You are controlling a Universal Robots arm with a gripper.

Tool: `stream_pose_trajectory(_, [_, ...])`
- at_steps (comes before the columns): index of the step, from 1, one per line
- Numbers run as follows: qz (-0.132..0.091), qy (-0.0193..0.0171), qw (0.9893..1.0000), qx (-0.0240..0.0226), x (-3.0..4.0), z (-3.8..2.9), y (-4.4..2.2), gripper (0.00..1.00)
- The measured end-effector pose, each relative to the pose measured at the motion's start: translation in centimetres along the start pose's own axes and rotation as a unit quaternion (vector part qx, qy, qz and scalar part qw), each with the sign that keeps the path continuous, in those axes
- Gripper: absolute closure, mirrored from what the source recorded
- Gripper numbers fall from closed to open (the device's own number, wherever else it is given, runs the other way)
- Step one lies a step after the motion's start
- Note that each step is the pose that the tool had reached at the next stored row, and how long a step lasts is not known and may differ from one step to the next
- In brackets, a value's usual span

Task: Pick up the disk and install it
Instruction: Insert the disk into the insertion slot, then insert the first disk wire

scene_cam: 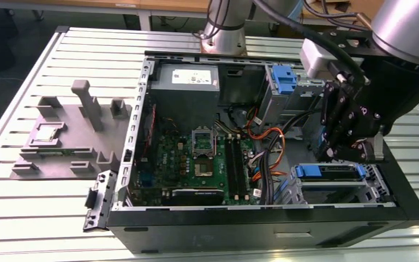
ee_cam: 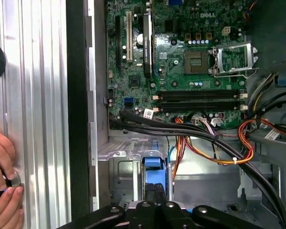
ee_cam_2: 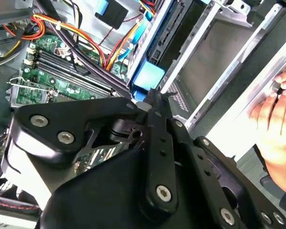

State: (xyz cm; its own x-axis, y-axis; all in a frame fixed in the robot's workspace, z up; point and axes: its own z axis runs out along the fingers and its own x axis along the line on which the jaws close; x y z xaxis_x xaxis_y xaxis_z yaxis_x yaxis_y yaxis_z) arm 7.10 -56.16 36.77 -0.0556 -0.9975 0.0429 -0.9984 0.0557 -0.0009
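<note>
The slatted tabletop [scene_cam: 20, 218] carried an open computer case [scene_cam: 268, 226] lying on its side, with a grey moulded fixture [scene_cam: 85, 109] beside it toward the exterior view's left. I observed the arm [scene_cam: 406, 33] reaching over the case corner at the exterior view's right. Inside the case, the power supply [scene_cam: 187, 82] sat at the far end and the green motherboard [scene_cam: 202, 164] occupied the floor near the middle. The metal drive cage [scene_cam: 373, 188] stood in the near corner under the arm. The disk [scene_cam: 337, 173] lay in the top of that cage, with its blue end toward the motherboard. The hand [ee_cam: 156, 188] was directly over that blue end with its fingertips pressed together; I could not tell whether they nipped the plastic. Orange cables [ee_cam: 214, 155] ran between motherboard and cage. In the first wrist view, a person's hand [ee_cam: 2, 186] rested on the tabletop outside the case wall.
</note>
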Motion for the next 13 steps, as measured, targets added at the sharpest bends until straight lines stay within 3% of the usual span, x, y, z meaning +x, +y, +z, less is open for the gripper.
stream_pose_trajectory(3, [0.000,-0.0001,1.0000,0.0001,-0.02,0.46,-0.04,0.90])
stream_pose_trajectory(13, [0.000,-0.0001,1.0000,0.0006,-0.02,0.47,-0.05,0.90])
